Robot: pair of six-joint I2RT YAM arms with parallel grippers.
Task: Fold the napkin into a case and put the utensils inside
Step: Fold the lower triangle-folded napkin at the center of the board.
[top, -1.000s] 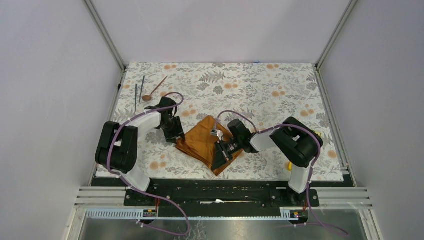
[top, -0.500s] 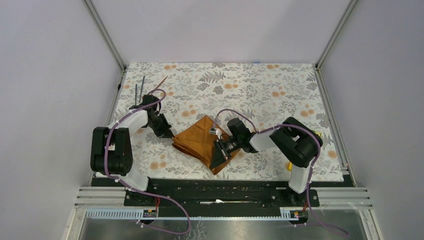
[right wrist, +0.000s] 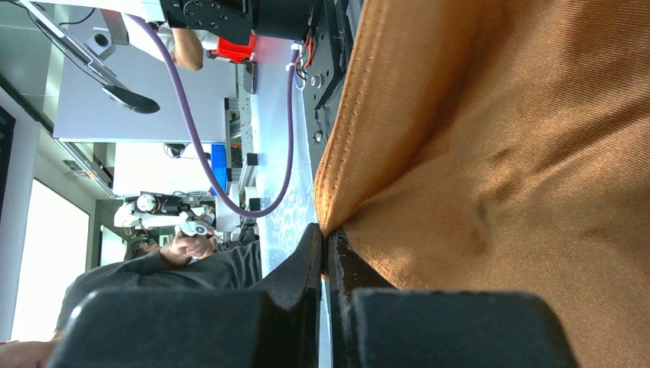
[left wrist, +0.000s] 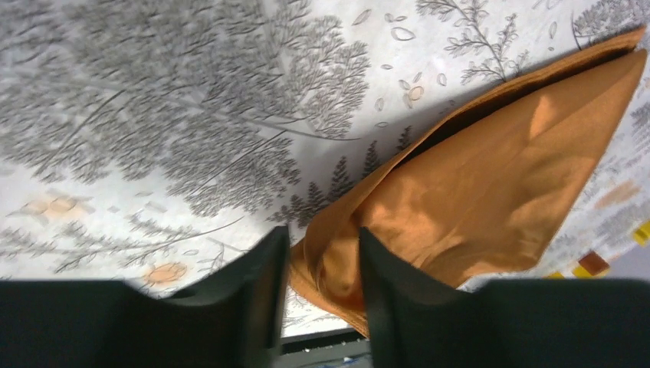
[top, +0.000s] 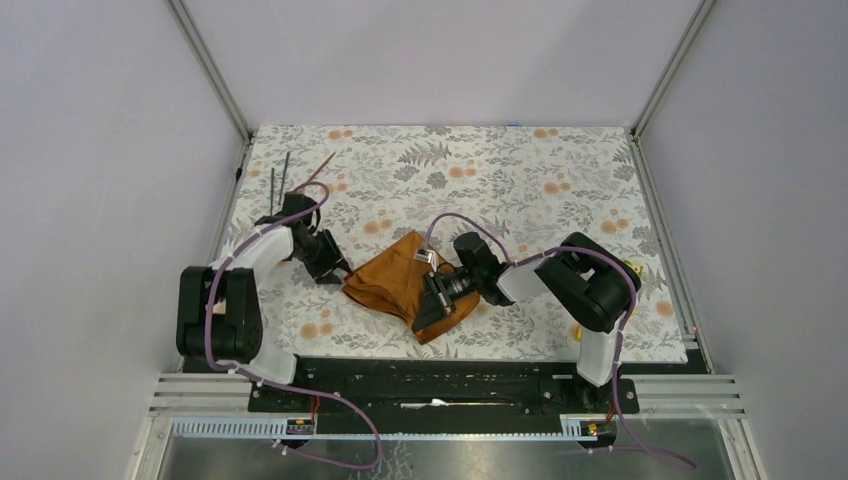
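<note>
Three pale grey walls (top: 430, 60) stand round the table, and a grey-and-orange flowery tablecloth (top: 520, 190) covers the top. The plain rust-orange cloth napkin (top: 395, 280) lies rumpled and partly folded near the front middle of it. From above I can see the slim copper-brown spoon (top: 318, 168) and two thin dark grey rods (top: 272, 182) at the far left corner, well apart from the napkin. That view does not show the claws well. The left wrist camera does: the left gripper (left wrist: 323, 238) has its fingers spread, with a bunched corner of the napkin between them. The right wrist camera shows the right gripper (right wrist: 326, 238) pressed together, pinching the napkin's stitched hem. Behind it are a purple cable (right wrist: 201, 146) and a person in dark clothes (right wrist: 192, 264).
</note>
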